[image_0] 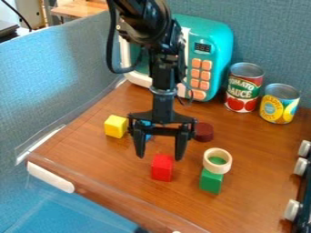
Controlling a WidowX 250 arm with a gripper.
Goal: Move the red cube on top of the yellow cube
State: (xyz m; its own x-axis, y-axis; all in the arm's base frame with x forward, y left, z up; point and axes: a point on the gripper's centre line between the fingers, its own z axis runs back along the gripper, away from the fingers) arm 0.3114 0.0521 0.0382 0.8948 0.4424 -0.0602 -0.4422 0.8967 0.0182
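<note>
Brown wood-look table [115,166], solid red cube [162,168], plain yellow cube [115,126]

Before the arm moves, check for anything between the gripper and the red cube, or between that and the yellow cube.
Nothing visible stands between the open gripper and the red cube, or from there to the yellow cube. The blue object, partly behind the gripper, looks off that line.
</note>
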